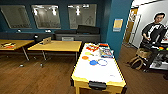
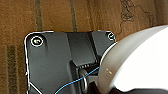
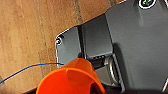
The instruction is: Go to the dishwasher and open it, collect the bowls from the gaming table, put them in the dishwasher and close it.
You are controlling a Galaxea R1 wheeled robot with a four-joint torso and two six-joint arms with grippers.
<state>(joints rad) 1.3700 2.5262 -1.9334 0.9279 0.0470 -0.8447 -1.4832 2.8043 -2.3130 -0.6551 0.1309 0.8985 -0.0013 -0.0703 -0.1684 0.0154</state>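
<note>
Step in hand: you stand at the near end of the gaming desk (image 1: 100, 75), facing along it, with a vessel at each claw, so this is the carrying to the dishwasher.
Bowls: an orange bowl (image 1: 85, 57), a blue bowl (image 1: 93, 62) and a white-rimmed bowl (image 1: 102, 62) lie close together near the middle of the white top. A pale yellow one (image 1: 89, 53) lies just beyond them.
Left claw (image 2: 93, 83): a large white round thing (image 2: 135, 60) sits right in front of the wrist camera. I cannot tell if the claw is open or closed on it.
Right claw (image 3: 100, 86): an orange vessel (image 3: 71, 80) sits just as near. The state is again not to tell, nor whether it is a bowl or a cup.
Approach: back away from the desk, because the dishwasher comes next.
Care: the blue and white-rimmed bowls almost touch.
Avoid: the colourful boxes (image 1: 106, 52) at the far end, and the person (image 1: 153, 32) on the right.
</note>
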